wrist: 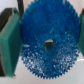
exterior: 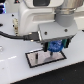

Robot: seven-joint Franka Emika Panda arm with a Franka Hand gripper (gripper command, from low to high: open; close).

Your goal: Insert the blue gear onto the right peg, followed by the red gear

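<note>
Wrist view showed the tool (wrist: 44, 46) clamped on the blue gear (wrist: 47, 30); hub misalignment could jam it against the right peg.

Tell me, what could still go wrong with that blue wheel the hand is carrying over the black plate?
The hand grips the blue gear only by its rim, so it might slip or tilt. Its centre hole is small; a slight misalignment over the black plate could leave it jammed on a peg. The peg itself shows just below the gear, but alignment can't be judged.
</note>
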